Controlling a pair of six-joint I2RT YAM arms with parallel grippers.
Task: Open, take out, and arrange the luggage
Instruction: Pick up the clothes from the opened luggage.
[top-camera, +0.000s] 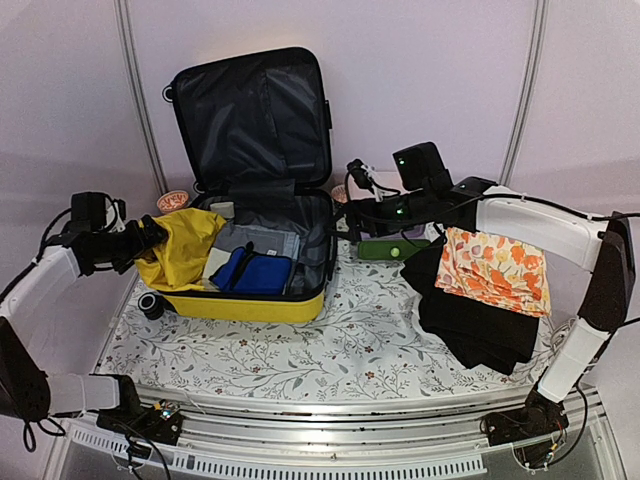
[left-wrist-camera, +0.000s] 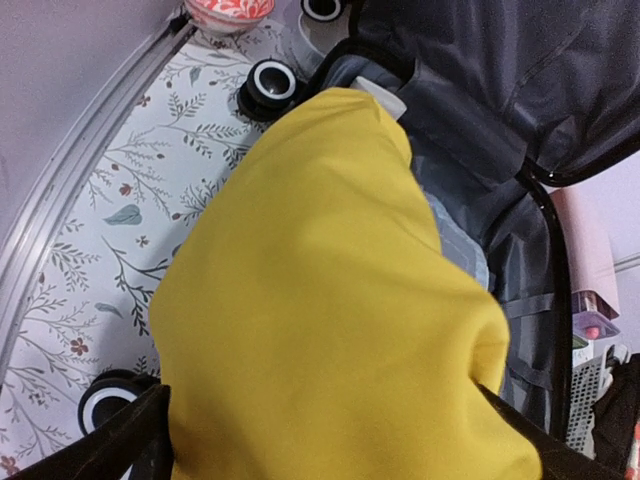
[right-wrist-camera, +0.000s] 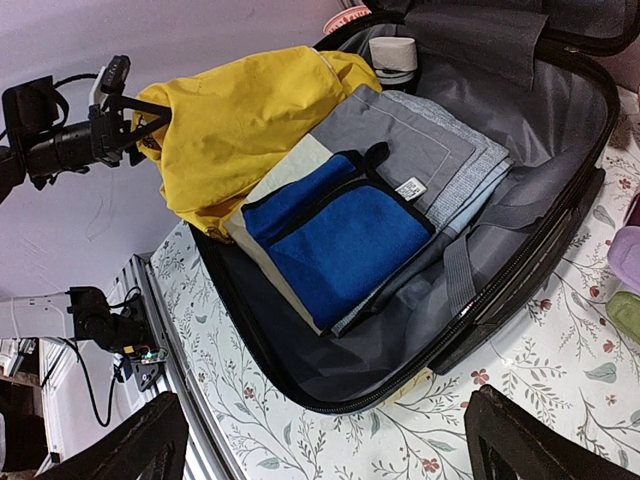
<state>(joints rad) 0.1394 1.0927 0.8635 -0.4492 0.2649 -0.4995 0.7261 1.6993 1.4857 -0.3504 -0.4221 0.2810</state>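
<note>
The yellow cloth (left-wrist-camera: 330, 300) blocks most of the left wrist view; the luggage (left-wrist-camera: 500, 120) runs off-frame.

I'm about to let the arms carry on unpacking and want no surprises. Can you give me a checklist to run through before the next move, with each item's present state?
1. Lid of the luggage raised, contents reachable: ok.
2. The left tool open: ok, its fingers are spread either side of the yellow garment.
3. The yellow garment out of the luggage: not ok, it drapes over the left wall.
4. The right tool open and empty: ok.
5. The blue pouch uncovered on top: ok.
6. Anything under the grey towel: cannot tell.
</note>
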